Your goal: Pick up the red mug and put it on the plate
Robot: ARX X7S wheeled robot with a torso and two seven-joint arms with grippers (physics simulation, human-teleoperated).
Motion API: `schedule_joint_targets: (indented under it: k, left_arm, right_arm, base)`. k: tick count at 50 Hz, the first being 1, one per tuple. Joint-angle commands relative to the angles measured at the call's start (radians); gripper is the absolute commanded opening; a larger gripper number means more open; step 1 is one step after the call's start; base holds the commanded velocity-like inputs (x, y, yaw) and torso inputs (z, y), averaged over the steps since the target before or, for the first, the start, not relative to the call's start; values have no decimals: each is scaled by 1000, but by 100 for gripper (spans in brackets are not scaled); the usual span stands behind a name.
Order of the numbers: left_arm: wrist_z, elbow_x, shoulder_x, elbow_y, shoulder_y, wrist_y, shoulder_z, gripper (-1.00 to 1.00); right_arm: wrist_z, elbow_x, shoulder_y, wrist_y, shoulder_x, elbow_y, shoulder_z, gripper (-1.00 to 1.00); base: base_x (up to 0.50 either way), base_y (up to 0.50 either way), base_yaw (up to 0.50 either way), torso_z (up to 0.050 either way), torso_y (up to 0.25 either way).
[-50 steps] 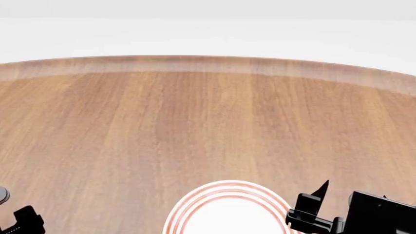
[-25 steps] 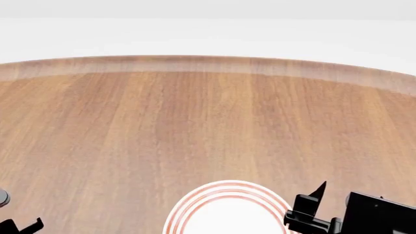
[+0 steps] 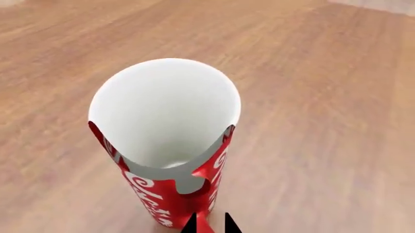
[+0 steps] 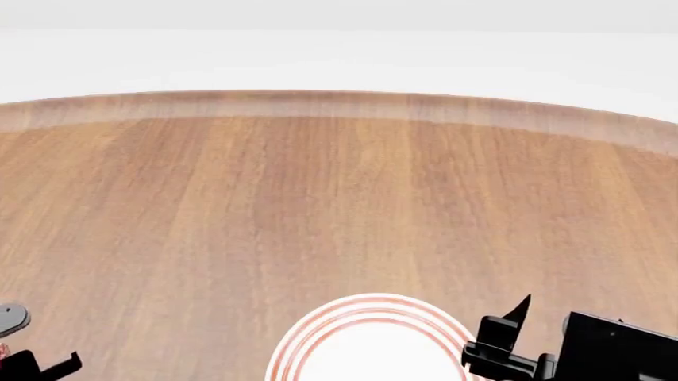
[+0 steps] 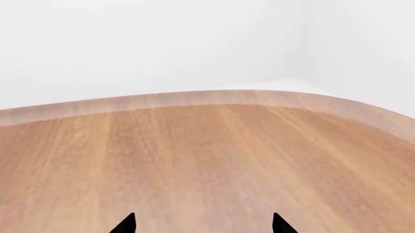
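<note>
Left gripper (image 3: 209, 227) had dropped toward the near-left table (image 4: 339, 198) edge, fingertips pinching the red mug (image 3: 165, 145) by its handle, well left of the plate (image 4: 371, 341); right gripper (image 5: 204, 224) idle, spread wide.

Red mug (image 3: 170, 194) with white curling pattern, plain white inside. White plate (image 4: 373, 349) ringed by concentric red bands at rim. Brown wood-grain table (image 4: 339, 206). Black grippers. Pale grey-white backdrop.
</note>
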Motion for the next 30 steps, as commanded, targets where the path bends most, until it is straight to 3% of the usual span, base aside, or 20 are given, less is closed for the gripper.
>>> schedule_joint_targets:
  k: [1,11,21,30]
  left_arm:
    - [64,42,15,230,62,-104,61,-100]
    - [165,57,8,456,110,-213,180,-100]
    - [179,64,25,617,121,-315,257,-100]
    - [231,79,43,641,101,-334,344,-100]
  right_arm:
    - [-19,-15,-3,-7,-18,-1,19,100]
    - [-17,-13,4,-11,-17,11,14,100]
    - [-12,-10,4,-7,-16,6,9,100]
    - [-10,-2,4,0,-11,-6,9,100]
  base:
    - [0,0,0,0,0]
    - [0,0,0,0,0]
    - [0,0,0,0,0]
    - [0,0,0,0,0]
